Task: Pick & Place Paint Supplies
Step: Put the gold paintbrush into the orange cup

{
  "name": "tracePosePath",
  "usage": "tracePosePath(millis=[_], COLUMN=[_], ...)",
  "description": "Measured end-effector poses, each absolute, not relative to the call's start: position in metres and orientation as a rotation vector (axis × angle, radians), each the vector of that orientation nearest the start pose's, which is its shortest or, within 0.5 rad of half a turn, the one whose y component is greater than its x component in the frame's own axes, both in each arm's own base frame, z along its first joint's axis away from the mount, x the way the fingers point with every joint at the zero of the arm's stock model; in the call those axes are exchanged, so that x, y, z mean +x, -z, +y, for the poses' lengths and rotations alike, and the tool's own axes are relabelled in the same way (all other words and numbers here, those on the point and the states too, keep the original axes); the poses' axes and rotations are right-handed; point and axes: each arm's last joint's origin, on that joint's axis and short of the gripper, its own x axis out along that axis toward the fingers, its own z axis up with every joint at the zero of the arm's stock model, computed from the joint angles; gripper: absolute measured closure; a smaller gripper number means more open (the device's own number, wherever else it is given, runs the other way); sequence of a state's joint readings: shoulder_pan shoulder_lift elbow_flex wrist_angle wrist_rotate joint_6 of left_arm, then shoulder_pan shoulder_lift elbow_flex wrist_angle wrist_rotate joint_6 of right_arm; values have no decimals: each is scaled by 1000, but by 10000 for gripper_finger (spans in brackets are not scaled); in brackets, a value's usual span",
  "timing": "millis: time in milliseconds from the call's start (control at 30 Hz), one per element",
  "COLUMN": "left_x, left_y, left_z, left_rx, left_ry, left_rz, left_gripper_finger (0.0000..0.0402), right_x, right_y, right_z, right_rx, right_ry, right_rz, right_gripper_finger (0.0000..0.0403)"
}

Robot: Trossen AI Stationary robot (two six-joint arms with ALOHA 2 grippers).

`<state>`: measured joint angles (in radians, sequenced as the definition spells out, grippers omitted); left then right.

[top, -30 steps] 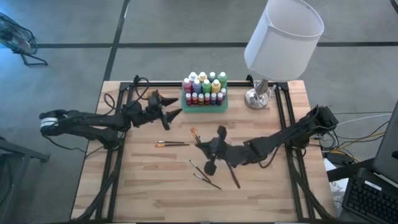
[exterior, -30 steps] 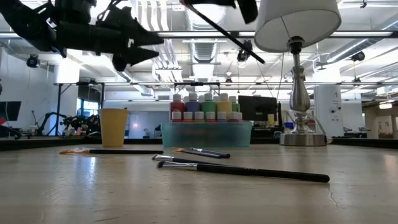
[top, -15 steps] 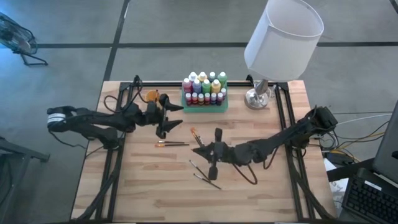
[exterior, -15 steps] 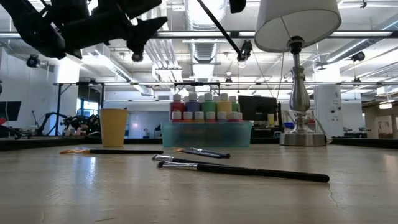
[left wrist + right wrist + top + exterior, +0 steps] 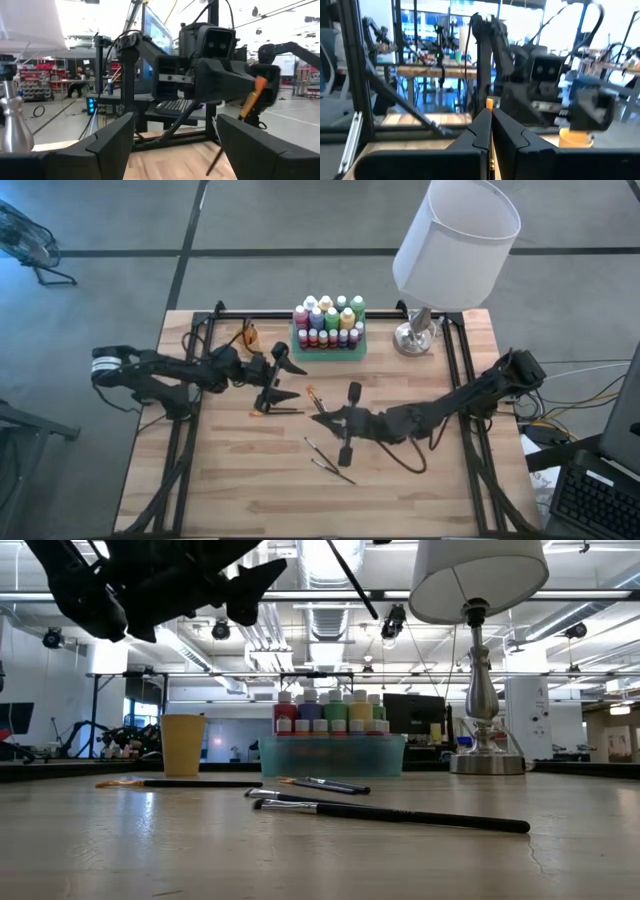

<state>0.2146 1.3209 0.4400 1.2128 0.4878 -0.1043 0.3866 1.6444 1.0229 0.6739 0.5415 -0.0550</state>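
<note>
Right claw (image 5: pixel 318 416) pinches a thin, orange-tipped, dark-handled paintbrush (image 5: pixel 312 395).

Item: 2 arms, matte black, jointed, boxy housings, black cables looped alongside. Left arm (image 5: pixel 150 372): white band near its base. Right arm (image 5: pixel 470 395): plain black.

Past the left gripper's (image 5: pixel 172 137) two dark, wide-spread fingers (image 5: pixel 112 142), the black right gripper (image 5: pixel 227 82) hung facing the camera over the pale wooden table (image 5: pixel 175 162), an orange-ferruled, dark-handled paintbrush (image 5: pixel 247 102) beside it, and a silvery metal lamp base (image 5: pixel 11 122) stood at the edge.
</note>
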Motion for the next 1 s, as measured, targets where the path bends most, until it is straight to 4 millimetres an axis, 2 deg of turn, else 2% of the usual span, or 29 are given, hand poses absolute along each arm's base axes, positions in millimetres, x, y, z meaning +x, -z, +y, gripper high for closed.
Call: tracePosePath(millis=[167,333,567,1000], left_x=[242,248,260,268], left_y=[-241,-249,-260,-273], left_z=[36,26,10,3], left_rx=[13,38,82,113], left_ry=[302,331,357,374], left_rz=[-309,-337,-380,-398], left_gripper_finger=[115,115,115,115], right_x=[341,344,350,352], right_y=[-292,-300,-299,-299], right_z=[122,110,96,88], right_rx=[-58,-77,-77,-93], right_ry=[172,218,225,229], right_rz=[-118,-203,-222,-227], right_gripper_finger=[395,395,395,395])
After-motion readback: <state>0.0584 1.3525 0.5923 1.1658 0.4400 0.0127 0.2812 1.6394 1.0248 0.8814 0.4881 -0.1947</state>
